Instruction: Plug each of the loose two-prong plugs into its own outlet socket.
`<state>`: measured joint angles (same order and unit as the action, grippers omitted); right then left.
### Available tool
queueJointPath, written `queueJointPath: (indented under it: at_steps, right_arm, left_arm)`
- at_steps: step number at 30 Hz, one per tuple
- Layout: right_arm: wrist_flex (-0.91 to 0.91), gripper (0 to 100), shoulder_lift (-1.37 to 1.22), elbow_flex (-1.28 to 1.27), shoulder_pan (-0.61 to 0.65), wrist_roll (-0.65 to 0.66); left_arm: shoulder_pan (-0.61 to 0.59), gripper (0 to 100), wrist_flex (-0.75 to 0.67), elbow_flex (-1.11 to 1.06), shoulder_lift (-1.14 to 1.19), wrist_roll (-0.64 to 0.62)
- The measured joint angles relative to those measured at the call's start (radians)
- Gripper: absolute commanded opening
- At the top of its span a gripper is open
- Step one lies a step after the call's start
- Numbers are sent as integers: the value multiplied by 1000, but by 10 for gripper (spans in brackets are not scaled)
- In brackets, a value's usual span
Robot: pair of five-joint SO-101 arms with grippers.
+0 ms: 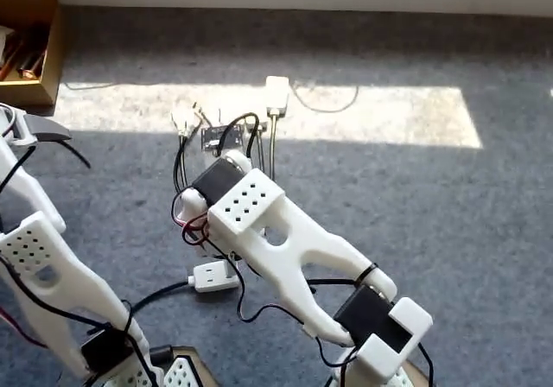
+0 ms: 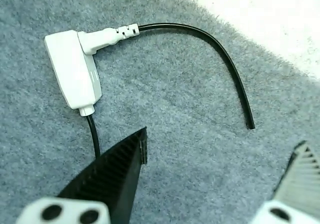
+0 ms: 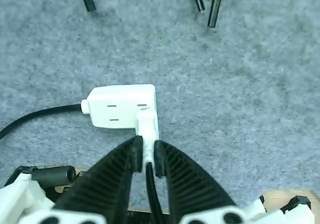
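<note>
A white outlet block (image 3: 120,109) with several slot pairs lies on the grey carpet, a black cord leaving one end. My right gripper (image 3: 146,146) is shut on a white two-prong plug (image 3: 146,124) that is pressed against the block's near corner. From above, this block (image 1: 214,275) lies beside the right arm (image 1: 285,240), whose body hides its gripper. My left gripper (image 2: 220,144) hangs open above the carpet, apart from a second white block (image 2: 75,69) with a white plug (image 2: 107,34) in one end. The left gripper (image 1: 39,128) is at the far left.
Another white block (image 1: 276,93) and a tangle of loose white plugs (image 1: 186,121) with cables lie in the sunlit strip. Cut black cable ends (image 3: 215,4) lie beyond the outlet block. A wooden box (image 1: 30,50) stands at the back left.
</note>
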<state>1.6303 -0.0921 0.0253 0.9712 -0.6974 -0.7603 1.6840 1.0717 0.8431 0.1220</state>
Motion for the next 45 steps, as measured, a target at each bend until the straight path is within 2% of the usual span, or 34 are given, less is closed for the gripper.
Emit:
queueJointPath:
  at_steps: [15,45]
  right_arm:
    - [0,6,0,0,35,-6]
    - [-63,6,5,-86,5,-6]
  left_arm:
    - [0,421,0,0,0,0]
    - [0,421,0,0,0,0]
